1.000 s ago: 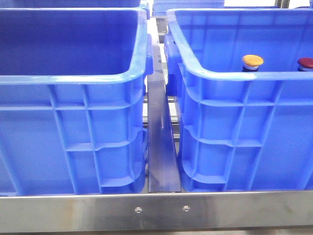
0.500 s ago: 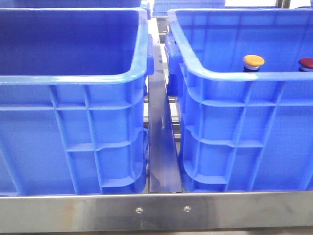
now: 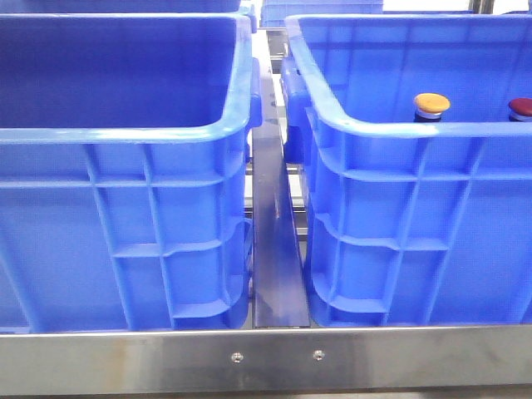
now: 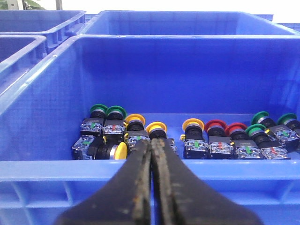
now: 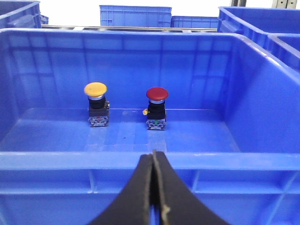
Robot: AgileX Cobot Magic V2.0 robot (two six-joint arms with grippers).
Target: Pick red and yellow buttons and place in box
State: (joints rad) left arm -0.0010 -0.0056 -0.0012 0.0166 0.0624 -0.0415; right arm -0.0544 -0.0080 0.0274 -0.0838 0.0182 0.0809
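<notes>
Black jaws on both arms are clenched on nothing: the right gripper (image 5: 153,157) sits low in its wrist frame, the left gripper (image 4: 151,147) likewise. Past the right one, inside the box (image 5: 140,161), the yellow button (image 5: 96,104) stands upright at centre left, the red button (image 5: 156,108) beside it, apart.

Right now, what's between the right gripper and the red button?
In the right wrist view, the crate's near wall and rim stand between the shut right gripper and the red button; beyond that, bare crate floor.
</notes>
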